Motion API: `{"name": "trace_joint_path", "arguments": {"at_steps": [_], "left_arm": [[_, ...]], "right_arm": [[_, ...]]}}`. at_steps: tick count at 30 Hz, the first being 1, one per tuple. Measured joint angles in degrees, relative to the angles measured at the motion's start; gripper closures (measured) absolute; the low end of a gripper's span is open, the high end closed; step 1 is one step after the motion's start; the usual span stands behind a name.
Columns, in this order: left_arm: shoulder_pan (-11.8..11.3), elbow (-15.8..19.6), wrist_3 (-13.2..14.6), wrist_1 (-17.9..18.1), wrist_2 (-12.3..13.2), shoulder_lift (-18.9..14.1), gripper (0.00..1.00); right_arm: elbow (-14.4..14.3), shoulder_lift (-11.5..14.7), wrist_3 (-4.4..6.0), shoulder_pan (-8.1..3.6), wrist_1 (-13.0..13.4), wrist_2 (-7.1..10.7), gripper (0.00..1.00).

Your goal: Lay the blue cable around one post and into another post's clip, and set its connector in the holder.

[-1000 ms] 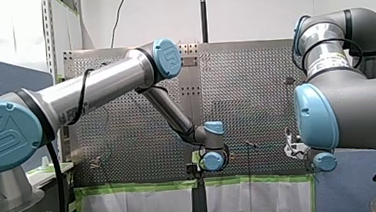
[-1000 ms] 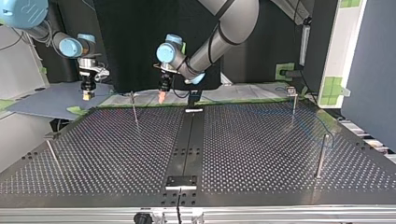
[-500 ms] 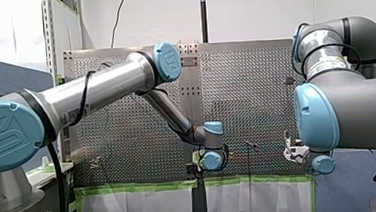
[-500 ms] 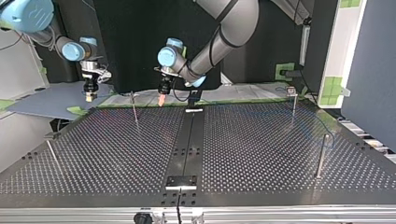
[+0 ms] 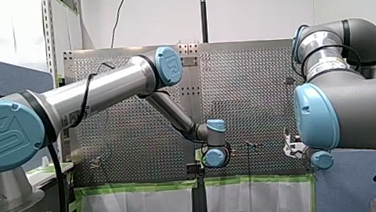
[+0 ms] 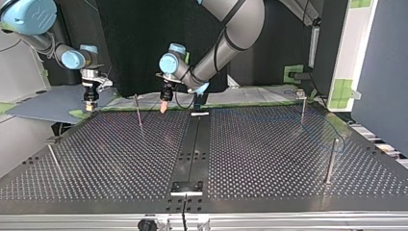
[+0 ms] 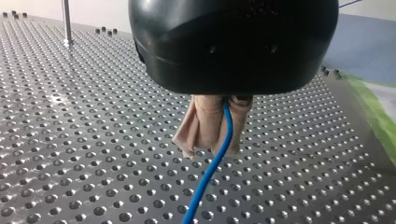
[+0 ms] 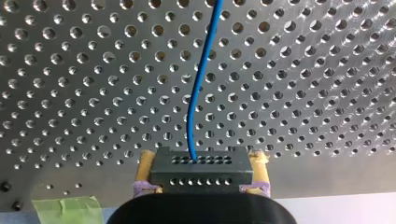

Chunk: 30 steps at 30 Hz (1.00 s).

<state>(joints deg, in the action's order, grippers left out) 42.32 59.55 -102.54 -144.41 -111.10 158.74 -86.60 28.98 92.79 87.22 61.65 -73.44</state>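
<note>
Two holds: our left pincer (image 7: 212, 140) pinches the thin blue cable (image 7: 205, 182), which we judge light and floppy, while our right pincer (image 8: 201, 164) clamps its rigid dark perforated connector (image 8: 198, 179).

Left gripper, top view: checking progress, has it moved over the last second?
Yes. My left gripper has dropped toward the table and edged slightly toward the thin post beside it.

In the top view, the perforated metal table (image 6: 120, 159) is split by a dark centre strip (image 6: 192, 154) running from 12 to 6 o'clock. A small bracket (image 6: 187, 187) sits at its 6 o'clock end and a smaller plate (image 6: 199, 114) at 12. Thin upright posts stand at 11 (image 6: 138, 111), 9 (image 6: 53, 156), 1 (image 6: 302, 108) and 3 o'clock (image 6: 331, 161). A slack blue cable (image 6: 327, 124) lies between the last two. Green tape (image 5: 141, 187) edges the table.
</note>
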Motion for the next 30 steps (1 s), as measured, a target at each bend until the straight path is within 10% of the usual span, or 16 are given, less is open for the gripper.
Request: {"name": "trace_joint_path", "arguments": {"at_steps": [6, 8, 9, 11, 30], "left_arm": [[0.0, -0.5, 0.2, -1.0, -0.7, 0.0, 0.75], [0.0, -0.5, 0.3, -1.6, -0.9, 0.0, 0.42], [0.1, -0.5, 0.4, -2.0, -0.9, 0.0, 0.42], [0.1, -0.5, 0.7, -2.7, -0.8, 0.0, 0.0], [0.9, -0.1, 6.6, -11.4, 5.7, -0.8, 0.0]], "right_arm": [[0.3, 0.0, -0.08, 0.0, -0.3, -0.03, 1.0], [0.3, 0.0, -0.1, 0.0, -0.4, -0.04, 1.0], [0.3, 0.0, -0.11, 0.01, -0.4, -0.04, 1.0], [0.3, 0.0, -0.12, 0.0, -0.4, -0.04, 1.0], [0.3, -0.1, -0.4, 0.26, -1.0, -0.13, 1.0]]}}
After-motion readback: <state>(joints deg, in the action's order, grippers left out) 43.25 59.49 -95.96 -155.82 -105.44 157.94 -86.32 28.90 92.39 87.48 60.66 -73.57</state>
